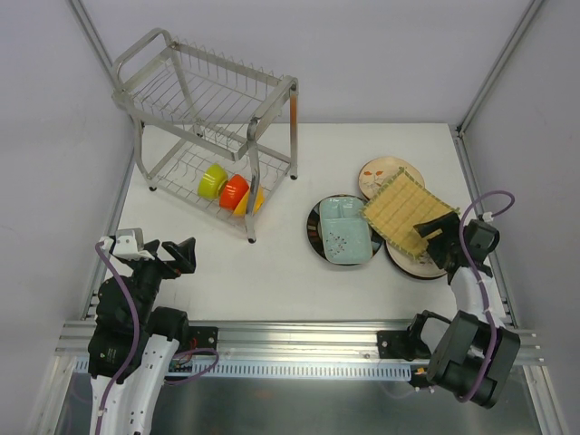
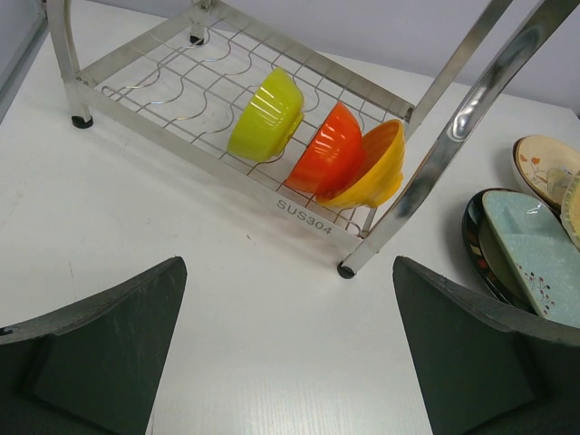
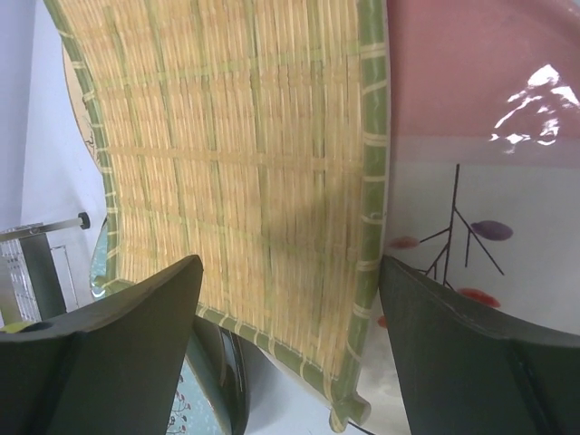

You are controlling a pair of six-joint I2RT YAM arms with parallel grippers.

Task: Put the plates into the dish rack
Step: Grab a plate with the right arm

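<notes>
The right gripper (image 1: 433, 234) hangs, jaws spread wide, over the yellow woven plate (image 1: 405, 211); the plate's near corner lies between the fingers (image 3: 118, 344), close to the table's (image 1: 272, 272) right edge.

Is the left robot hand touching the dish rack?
Apart. The left wrist view shows bare table between the left gripper and the dish rack.

Overhead camera looks down; close wrist views share its plates (image 1: 403, 210).
</notes>
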